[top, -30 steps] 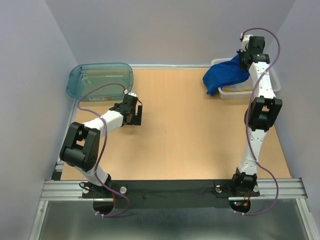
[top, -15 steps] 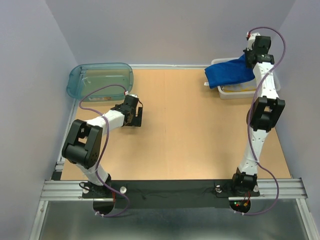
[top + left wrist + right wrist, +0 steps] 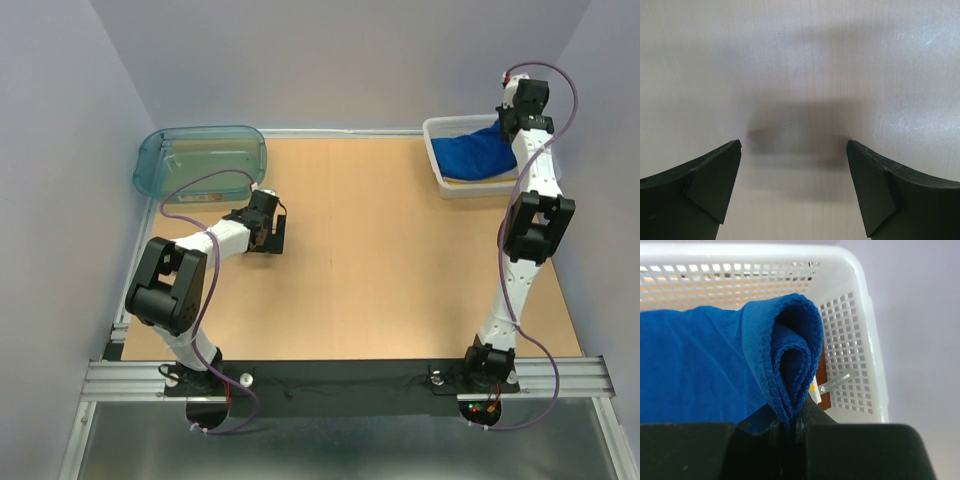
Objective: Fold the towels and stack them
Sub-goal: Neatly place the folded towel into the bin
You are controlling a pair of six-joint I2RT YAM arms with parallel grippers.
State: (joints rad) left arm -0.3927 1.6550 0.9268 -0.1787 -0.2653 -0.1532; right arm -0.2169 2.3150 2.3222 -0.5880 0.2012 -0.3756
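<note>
Blue towel sits bunched in the white basket at 1 o'clock on the table. We log the right gripper clamped on one rolled fold of it. Left gripper hangs over the tabletop at 9 o'clock, fingers spread wide, near the teal tub.

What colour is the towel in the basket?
The towel is bright blue, clearest in the right wrist view.

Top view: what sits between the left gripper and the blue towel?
In the top view, only bare table and the left wall of the white basket lie between the left gripper and the blue towel.
</note>
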